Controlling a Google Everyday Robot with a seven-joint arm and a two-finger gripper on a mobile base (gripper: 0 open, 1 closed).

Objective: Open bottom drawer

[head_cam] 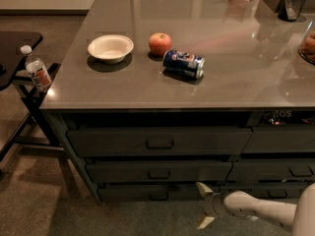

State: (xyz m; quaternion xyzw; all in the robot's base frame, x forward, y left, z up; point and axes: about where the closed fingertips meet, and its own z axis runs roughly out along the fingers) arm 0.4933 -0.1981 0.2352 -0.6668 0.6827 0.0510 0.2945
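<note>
Grey desk (147, 90) top is laid with a white bowl (110, 47), an apple (160, 44) and a tipped can (183, 64). A water bottle (37, 73) is seen by a black stand (17, 41) at the left. Three dark drawer fronts are stacked under the top. Lowest and slimmest, the bottom drawer (128, 194) is set just above the floor (49, 205) and appears shut, with no tray interior exposed. Its small loop handle (158, 196) is untouched. Low at the right, the gripper (201, 205) is held at the level of that front, beside the handle and apart from it. Jaws are spread wide and nothing is held. Task is judged barely begun: the handle is not yet taken, and the drawer not yet pulled out.
</note>
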